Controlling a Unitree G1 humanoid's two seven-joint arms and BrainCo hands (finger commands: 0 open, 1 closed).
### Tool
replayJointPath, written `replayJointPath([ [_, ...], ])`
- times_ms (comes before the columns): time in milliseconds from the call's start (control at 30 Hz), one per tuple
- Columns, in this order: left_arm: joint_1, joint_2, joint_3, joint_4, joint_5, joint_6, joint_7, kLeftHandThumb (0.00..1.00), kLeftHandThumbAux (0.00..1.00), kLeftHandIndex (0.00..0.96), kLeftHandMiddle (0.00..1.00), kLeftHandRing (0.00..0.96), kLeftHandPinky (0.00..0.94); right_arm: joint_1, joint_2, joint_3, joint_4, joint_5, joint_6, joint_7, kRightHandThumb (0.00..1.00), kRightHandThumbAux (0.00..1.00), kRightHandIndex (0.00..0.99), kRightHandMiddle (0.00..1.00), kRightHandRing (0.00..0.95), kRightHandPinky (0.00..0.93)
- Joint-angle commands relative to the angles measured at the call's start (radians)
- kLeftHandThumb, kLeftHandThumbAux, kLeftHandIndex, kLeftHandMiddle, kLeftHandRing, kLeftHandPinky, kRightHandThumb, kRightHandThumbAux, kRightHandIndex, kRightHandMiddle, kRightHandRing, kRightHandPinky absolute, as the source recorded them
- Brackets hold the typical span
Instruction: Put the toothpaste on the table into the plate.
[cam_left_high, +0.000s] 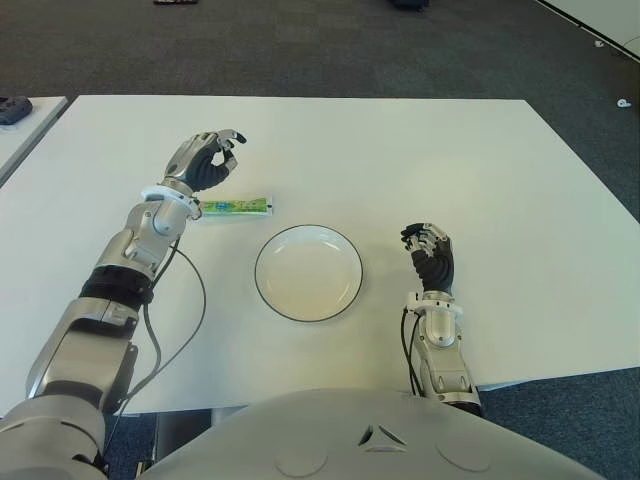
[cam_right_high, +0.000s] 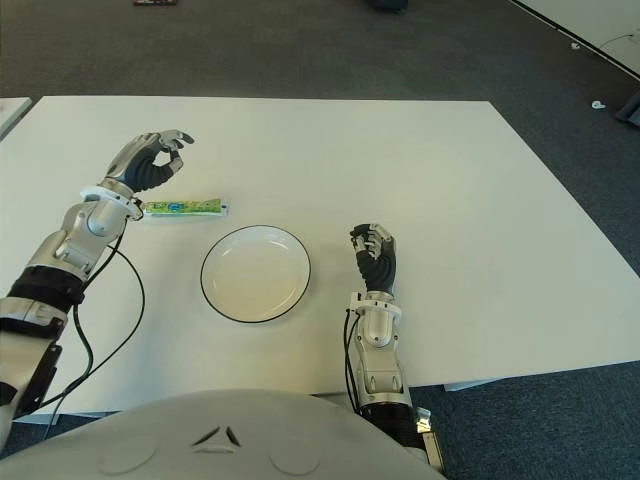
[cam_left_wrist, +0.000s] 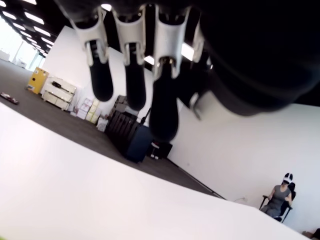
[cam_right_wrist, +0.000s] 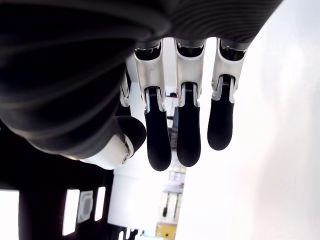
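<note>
A glossy plate (cam_left_high: 308, 272) sits on the smooth matt table (cam_left_high: 420, 150) beside a shiny plastic-looking toothpaste (cam_left_high: 235, 207) tube.

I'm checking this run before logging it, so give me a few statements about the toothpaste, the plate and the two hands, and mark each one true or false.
1. The toothpaste lies inside the plate. False: it lies on the table, beside the plate on the robot's left.
2. The plate holds nothing. True.
3. The left hand grips the toothpaste. False: it shows just past the tube with relaxed fingers, holding nothing.
4. The right hand shows to the right of the plate, holding nothing. True.
5. The toothpaste tube stands upright. False: it lies flat on the table.
</note>
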Motion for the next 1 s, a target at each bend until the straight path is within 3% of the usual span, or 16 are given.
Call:
replayJointPath([
  [33,0.031,-0.004,0.022,-0.044,-0.028,0.014,-0.024,0.730,0.704,0.441,0.850,0.842,0.826,-0.007,0.001,0.004,0.011,0.001,-0.007,0.005,0.704,0.731,0.428,0.486,0.460,0.460],
  [333,0.024,0.062,-0.006,-0.086,0.012,0.038,-0.148,0.727,0.700,0.442,0.838,0.839,0.798,-0.007,0.002,0.004,0.013,0.002,-0.010,0.009,0.705,0.731,0.428,0.488,0.461,0.452],
  [467,0.012,0.102,-0.041,-0.100,0.079,0.085,-0.209,0.713,0.693,0.438,0.794,0.768,0.715,-0.007,0.003,0.005,0.009,-0.003,-0.003,0.006,0.705,0.731,0.428,0.488,0.458,0.451],
  [500,0.011,0.111,-0.051,-0.109,0.096,0.106,-0.230,0.710,0.691,0.434,0.728,0.680,0.614,-0.007,0.003,0.006,0.008,-0.004,-0.001,0.005,0.705,0.731,0.428,0.487,0.457,0.453],
  [533,0.008,0.124,-0.068,-0.123,0.126,0.143,-0.264,0.708,0.691,0.433,0.704,0.648,0.578,-0.007,0.004,0.006,0.007,-0.004,0.000,0.005,0.705,0.731,0.428,0.487,0.457,0.453],
  [567,0.006,0.132,-0.079,-0.133,0.147,0.169,-0.287,0.629,0.571,0.406,0.595,0.533,0.463,-0.007,0.004,0.006,0.007,-0.005,0.001,0.006,0.705,0.731,0.428,0.486,0.457,0.456],
  [633,0.005,0.142,-0.094,-0.152,0.179,0.211,-0.323,0.533,0.435,0.362,0.451,0.383,0.320,-0.007,0.005,0.006,0.006,-0.005,0.002,0.006,0.705,0.731,0.428,0.485,0.457,0.458],
  [733,0.002,0.151,-0.112,-0.169,0.221,0.274,-0.365,0.488,0.373,0.278,0.327,0.287,0.244,-0.007,0.005,0.005,0.007,-0.005,0.002,0.005,0.705,0.731,0.428,0.484,0.457,0.457],
  [800,0.002,0.152,-0.120,-0.176,0.243,0.318,-0.385,0.477,0.329,0.162,0.209,0.178,0.157,-0.007,0.006,0.004,0.008,-0.004,0.001,0.004,0.705,0.731,0.428,0.485,0.457,0.455],
  [1000,-0.017,0.166,-0.164,-0.138,0.307,0.371,-0.427,0.529,0.273,0.032,0.120,0.099,0.124,-0.007,0.006,0.003,0.009,-0.005,-0.001,0.002,0.705,0.732,0.428,0.491,0.462,0.467],
])
